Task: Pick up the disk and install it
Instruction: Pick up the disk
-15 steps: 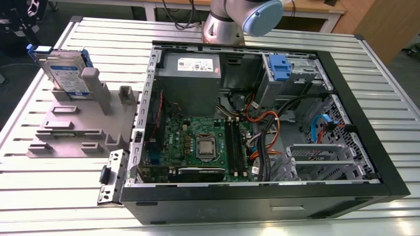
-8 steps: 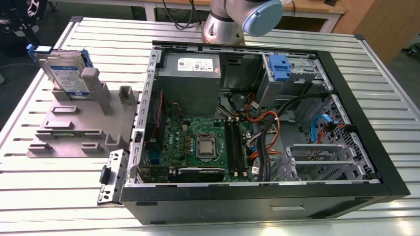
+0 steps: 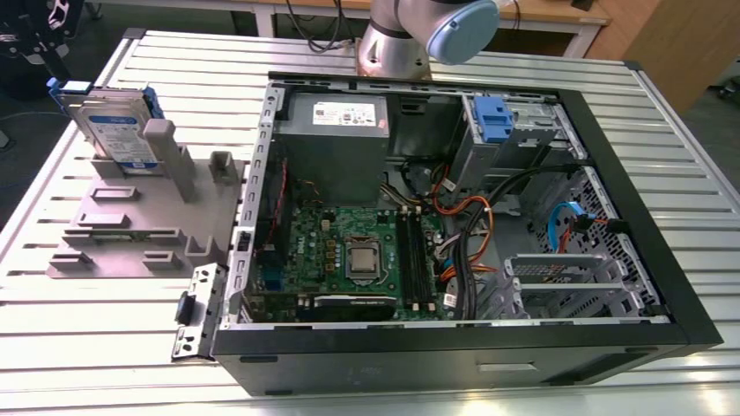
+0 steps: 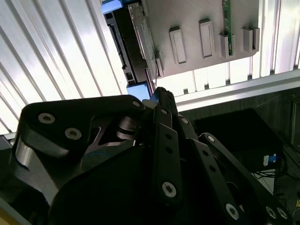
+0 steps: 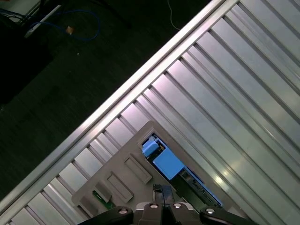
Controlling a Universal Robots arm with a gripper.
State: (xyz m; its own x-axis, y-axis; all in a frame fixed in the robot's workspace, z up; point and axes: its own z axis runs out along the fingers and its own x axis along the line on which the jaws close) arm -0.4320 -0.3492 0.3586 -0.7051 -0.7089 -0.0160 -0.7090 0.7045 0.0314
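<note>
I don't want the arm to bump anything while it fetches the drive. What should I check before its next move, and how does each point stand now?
1. The disk stands upright in the grey fixture: ok.
2. The gripper hangs above the disk's blue end, seen in the first wrist view: ok.
3. The computer case lies open, side panel off: ok.
4. The bay by the blue latch is free: cannot tell.
5. The cables stay clear of that bay: cannot tell; they run close beside it.
</note>
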